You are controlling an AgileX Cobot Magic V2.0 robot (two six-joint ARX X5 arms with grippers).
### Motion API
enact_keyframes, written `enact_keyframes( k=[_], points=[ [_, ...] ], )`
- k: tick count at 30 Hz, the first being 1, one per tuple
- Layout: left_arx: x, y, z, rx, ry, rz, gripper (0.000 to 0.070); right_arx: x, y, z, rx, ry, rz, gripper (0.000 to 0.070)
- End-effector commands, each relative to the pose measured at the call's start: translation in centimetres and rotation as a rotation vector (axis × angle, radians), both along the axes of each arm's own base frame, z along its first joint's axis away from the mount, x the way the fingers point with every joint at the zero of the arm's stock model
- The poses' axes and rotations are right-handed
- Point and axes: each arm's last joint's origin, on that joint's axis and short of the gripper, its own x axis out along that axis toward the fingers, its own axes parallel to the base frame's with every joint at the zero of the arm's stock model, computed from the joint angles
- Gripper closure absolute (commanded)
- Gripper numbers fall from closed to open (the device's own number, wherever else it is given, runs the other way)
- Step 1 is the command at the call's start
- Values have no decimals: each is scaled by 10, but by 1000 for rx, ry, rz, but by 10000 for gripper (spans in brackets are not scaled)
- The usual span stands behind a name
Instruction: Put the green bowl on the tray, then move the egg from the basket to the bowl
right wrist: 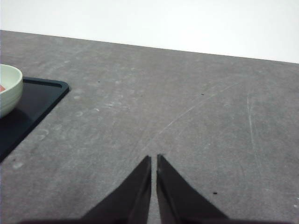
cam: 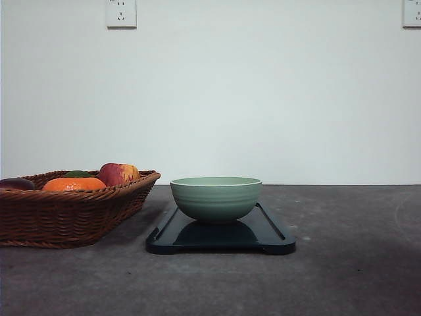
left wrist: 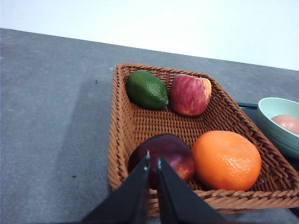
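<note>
Broadly, both steps look complete; each line names one item.

Bowl (cam: 216, 197): upright on the tray (cam: 276, 238), about centred on it, mouth up.
Egg (left wrist: 287, 123): lying inside the bowl in the left wrist view; a pinkish-tan dome shows above the rim. Its long axis cannot be told, since the rim hides most of it.
Basket (cam: 66, 217): on the table (cam: 355, 263) just beside the tray, on the robot's left, apart from it.
Basket contents: lime (left wrist: 146, 89), apple (left wrist: 190, 94), orange (left wrist: 226, 160) and a dark red fruit (left wrist: 162, 156); no egg is seen among them.
Left gripper (left wrist: 153, 161): fingers pressed together, a thin slit between the tips, nothing held; it hangs over the basket's near edge, with the dark red fruit just beyond the tips.
Right gripper (right wrist: 153, 160): fingers pressed together, empty, over bare table.
Key relation: from the left gripper the egg lies off to the right, past the basket's right-hand side; from the right gripper, bowl and tray sit well off to one side. Neither arm is plainly the nearer.
Judgement: little remains beyond withdrawing the arms.
</note>
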Motion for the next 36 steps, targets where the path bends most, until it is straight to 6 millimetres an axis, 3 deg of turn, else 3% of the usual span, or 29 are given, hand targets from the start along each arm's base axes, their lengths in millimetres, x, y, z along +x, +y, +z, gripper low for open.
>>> enact_keyframes(
  k=[1, 36],
  points=[
    [1, 0, -5, 3, 7, 1, 687, 0, 0, -1, 11, -4, -2, 688],
    [1, 0, -5, 3, 7, 1, 687, 0, 0, -1, 11, -4, -2, 688]
  ],
)
